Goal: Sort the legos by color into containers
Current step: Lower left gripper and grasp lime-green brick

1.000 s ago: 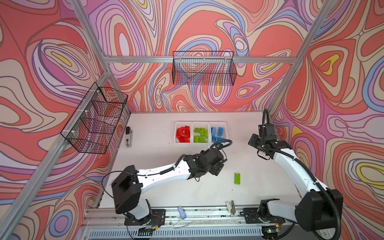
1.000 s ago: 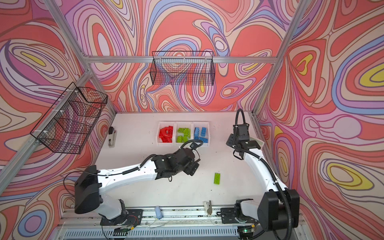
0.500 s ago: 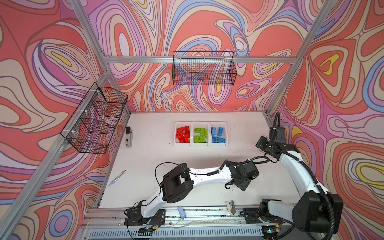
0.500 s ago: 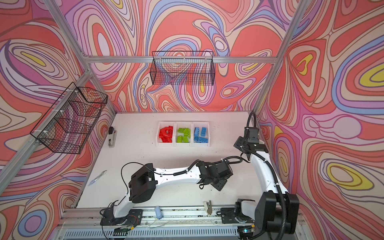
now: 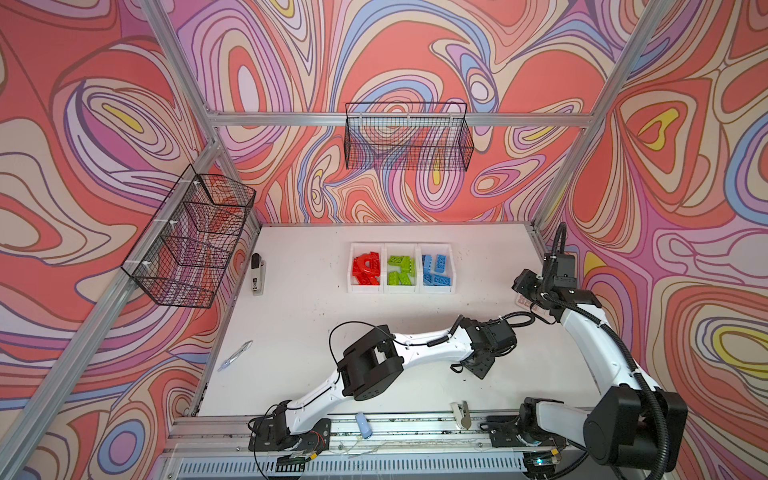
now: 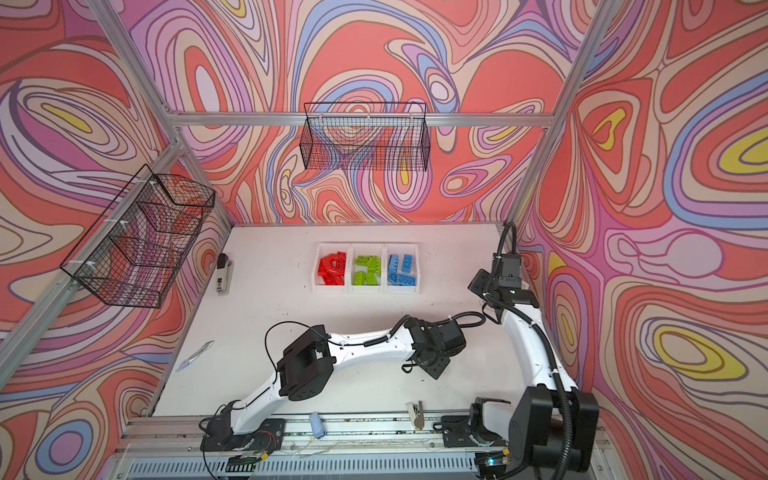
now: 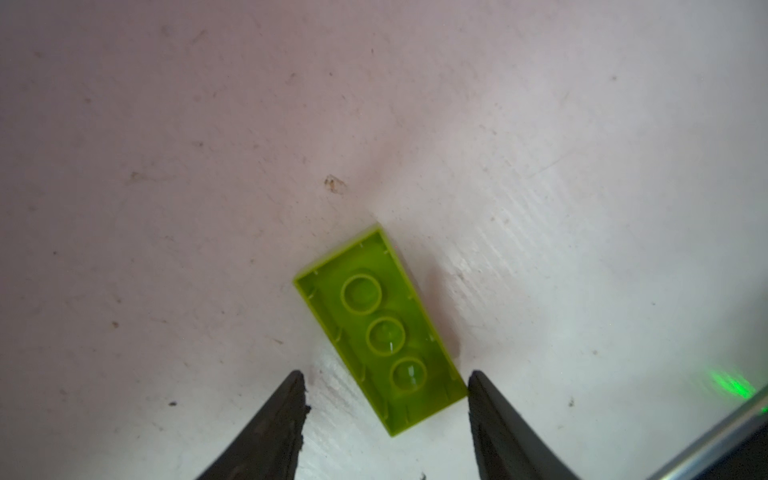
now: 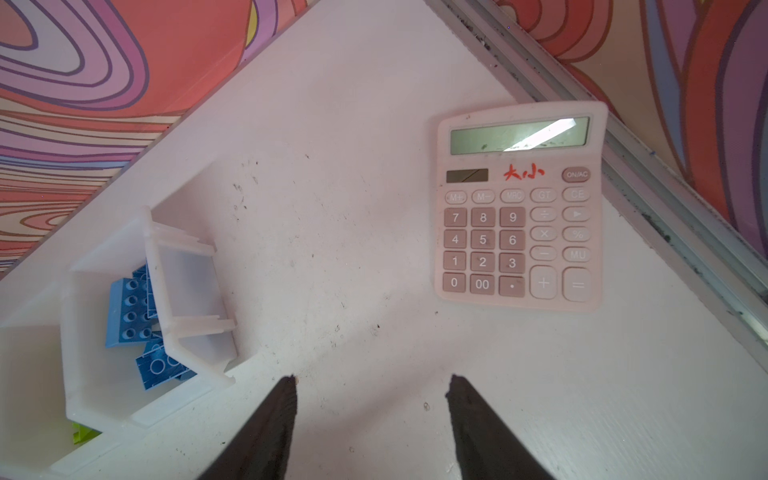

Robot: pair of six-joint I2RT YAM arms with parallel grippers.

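While green lego (image 7: 378, 328) lay underside-up on tabletop (image 5: 299, 316), near right, left jaws straddled its end half-open, gripping nothing. Right jaws hung open, empty. Pick step; next move called for closing, lifting, carrying to far middle container (image 5: 401, 289).

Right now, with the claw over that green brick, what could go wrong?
The green brick lies askew, only one end between the open jaws of the left gripper; closing could spin it away or pinch just a corner. The left arm reaches close to the right arm; they might bump.
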